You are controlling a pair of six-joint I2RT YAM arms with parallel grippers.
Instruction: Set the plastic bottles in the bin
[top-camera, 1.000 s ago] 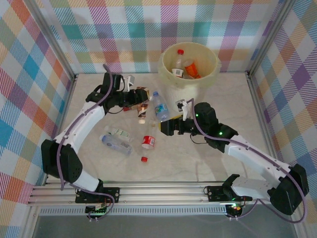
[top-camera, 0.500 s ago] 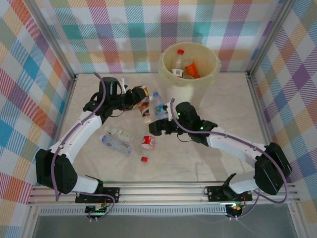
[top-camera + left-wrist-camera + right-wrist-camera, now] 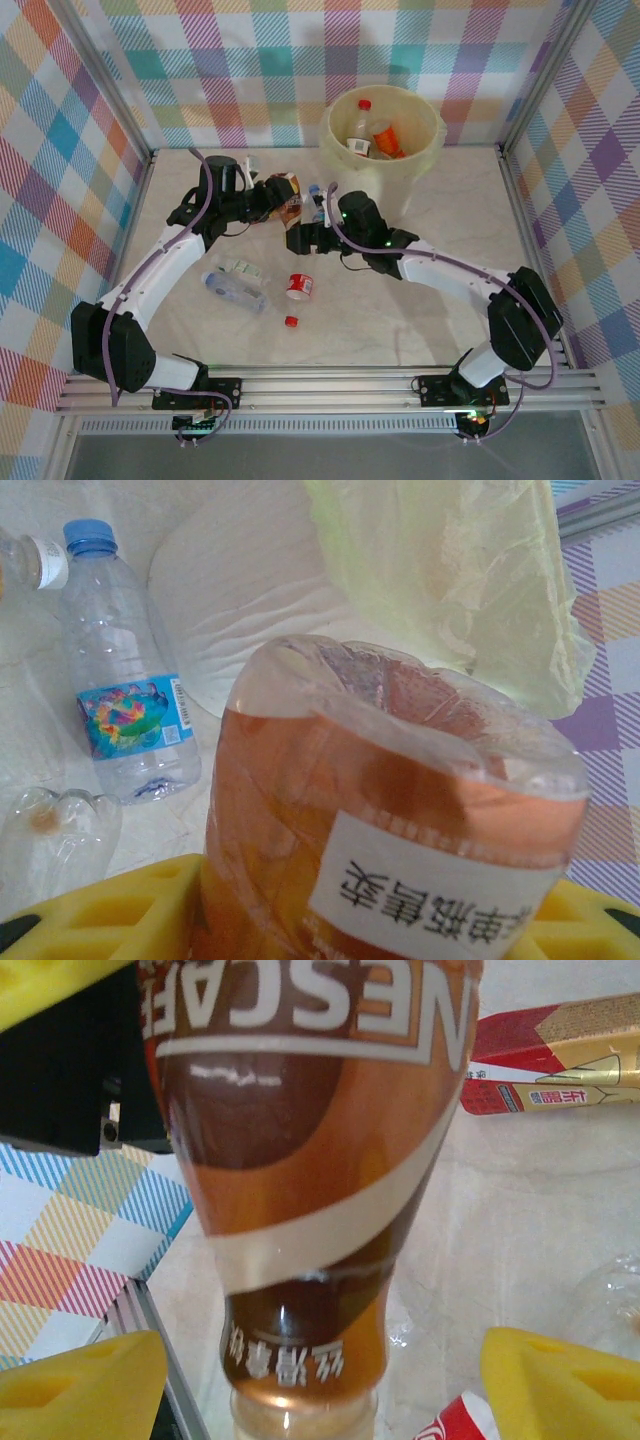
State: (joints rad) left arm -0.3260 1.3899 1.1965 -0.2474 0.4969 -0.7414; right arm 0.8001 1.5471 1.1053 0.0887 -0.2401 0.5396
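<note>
Arms bent inward: left gripper [image 3: 272,196] clamps the brown bottle [image 3: 380,810], right gripper [image 3: 320,1380] gapes astride its neck, over pale table [image 3: 440,200], plaid walls [image 3: 200,60].

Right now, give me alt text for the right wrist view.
A brown Nescafe bottle, label upside down, sits with its neck between the open yellow fingers of the right tool while the left tool grips its far end. Behind it, a red-and-gold labelled container lies on the pale table.
</note>
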